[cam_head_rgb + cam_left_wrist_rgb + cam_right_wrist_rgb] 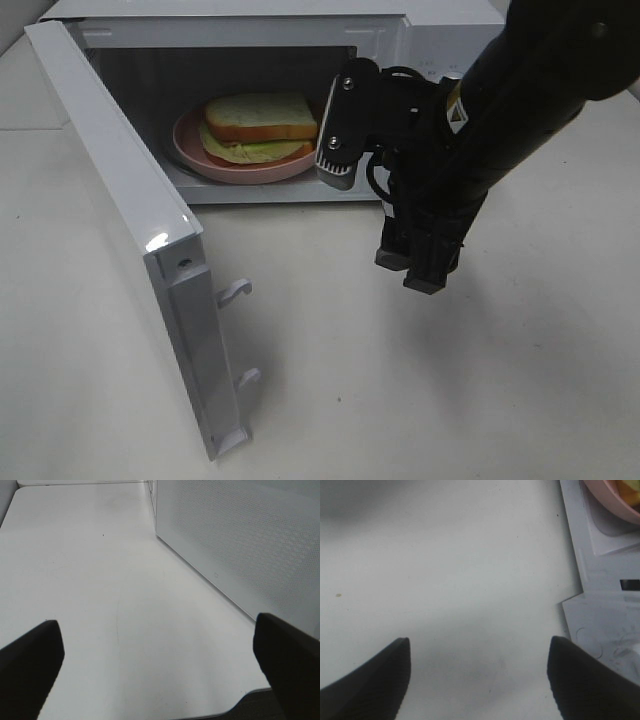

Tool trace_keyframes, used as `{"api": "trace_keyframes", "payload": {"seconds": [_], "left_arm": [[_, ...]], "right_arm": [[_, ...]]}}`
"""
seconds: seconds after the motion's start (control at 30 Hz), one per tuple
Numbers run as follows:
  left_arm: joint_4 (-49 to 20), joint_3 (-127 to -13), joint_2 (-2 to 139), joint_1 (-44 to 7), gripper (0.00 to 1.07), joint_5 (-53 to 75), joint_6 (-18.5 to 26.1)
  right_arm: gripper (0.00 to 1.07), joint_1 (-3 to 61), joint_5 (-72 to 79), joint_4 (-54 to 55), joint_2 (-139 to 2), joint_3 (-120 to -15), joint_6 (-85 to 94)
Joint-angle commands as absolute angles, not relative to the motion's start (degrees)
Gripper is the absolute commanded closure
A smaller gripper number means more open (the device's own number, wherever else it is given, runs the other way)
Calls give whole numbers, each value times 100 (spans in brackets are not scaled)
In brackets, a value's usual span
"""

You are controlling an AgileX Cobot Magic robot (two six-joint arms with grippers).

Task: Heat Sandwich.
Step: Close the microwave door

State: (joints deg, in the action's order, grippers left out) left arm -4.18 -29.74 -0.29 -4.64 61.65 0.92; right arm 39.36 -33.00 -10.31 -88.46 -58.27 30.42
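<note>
Evidently the sandwich (pixel 260 118) looked soft, light, loosely stacked — best handled by its plate (pixel 188 148); left gripper (pixel 160 665) and right gripper (pixel 410 272) stood wide open, empty.

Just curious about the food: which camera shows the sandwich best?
Exterior high: the sandwich sits in full view on its pink plate inside the open microwave. Right wrist catches only a yellowish sliver of it; left wrist shows none.
</note>
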Motion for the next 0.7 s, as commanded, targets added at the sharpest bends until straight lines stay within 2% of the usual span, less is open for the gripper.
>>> {"api": "trace_keyframes", "payload": {"seconds": [0.03,0.7], "left_arm": [[-430,-2962,-120,-504,9,6142,74],[-430,-2962,-120,-504,9,6142,74]], "right_arm": [[34,3948,-3352,-1031,-8554,-5638,2384],[34,3948,-3976,-997,-6709,-4412,120]]}}
